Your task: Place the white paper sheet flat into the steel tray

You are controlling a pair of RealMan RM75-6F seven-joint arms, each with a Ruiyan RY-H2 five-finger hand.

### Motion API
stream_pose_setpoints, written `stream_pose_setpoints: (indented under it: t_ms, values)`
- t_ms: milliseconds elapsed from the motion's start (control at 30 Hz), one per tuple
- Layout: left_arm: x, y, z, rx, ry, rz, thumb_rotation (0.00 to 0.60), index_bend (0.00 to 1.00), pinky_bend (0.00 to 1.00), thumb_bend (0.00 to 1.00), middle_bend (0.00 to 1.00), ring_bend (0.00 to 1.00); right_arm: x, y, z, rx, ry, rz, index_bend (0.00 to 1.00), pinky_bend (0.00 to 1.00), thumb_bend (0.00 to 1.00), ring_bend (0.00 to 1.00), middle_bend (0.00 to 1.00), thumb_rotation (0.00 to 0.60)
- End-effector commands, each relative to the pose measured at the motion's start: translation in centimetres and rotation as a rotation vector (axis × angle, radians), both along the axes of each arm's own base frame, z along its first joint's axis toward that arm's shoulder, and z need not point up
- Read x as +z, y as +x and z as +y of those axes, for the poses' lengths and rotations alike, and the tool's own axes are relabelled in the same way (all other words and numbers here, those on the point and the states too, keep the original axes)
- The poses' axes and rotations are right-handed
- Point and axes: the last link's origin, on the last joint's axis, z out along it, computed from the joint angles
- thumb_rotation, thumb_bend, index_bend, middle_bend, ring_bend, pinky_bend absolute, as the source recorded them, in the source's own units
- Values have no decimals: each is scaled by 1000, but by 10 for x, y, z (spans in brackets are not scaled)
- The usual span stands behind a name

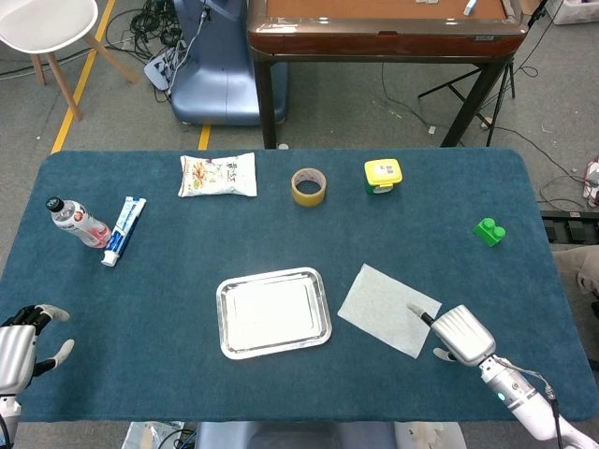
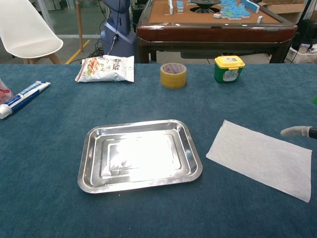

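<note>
**Right hand at the edge of the paper**

A blue-carpeted tabletop (image 1: 281,224) fills the scene, with a wooden table (image 1: 384,28) and a white chair (image 1: 42,23) on the floor behind it. Count them off: one steel tray (image 1: 273,312) near the middle, one white paper sheet (image 1: 386,309) lying flat just to its right, not touching it. Along the far side sit one snack bag (image 1: 217,175), one roll of tape (image 1: 308,186) and one yellow-lidded jar (image 1: 383,175). At the left lie one bottle (image 1: 77,222) and one toothpaste tube (image 1: 124,230); out right, one green block (image 1: 489,230).

Two hands show. The right hand (image 1: 457,334) sits at the sheet's near-right corner, one of its fingers (image 2: 293,131) stretched out over the paper's right edge; whether it touches cannot be told, and nothing is held. The left hand (image 1: 21,351) hovers over the near-left edge of the tabletop, fingers apart, holding nothing, well apart from the sheet.
</note>
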Motion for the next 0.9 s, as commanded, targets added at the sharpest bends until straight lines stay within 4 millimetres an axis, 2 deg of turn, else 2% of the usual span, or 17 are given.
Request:
stream_pose_setpoints:
  t_ms: [33, 900]
  values:
    - [0, 0, 0, 0, 2, 0, 600, 430, 459, 228, 409, 310, -3, 0, -1, 1, 0, 3, 117, 1000, 0, 1000, 1000, 600]
    - [3, -1, -1, 7, 3, -4, 600, 430, 459, 228, 409, 310, -33, 2, -9, -5, 34, 10, 107, 1000, 0, 1000, 1000, 600]
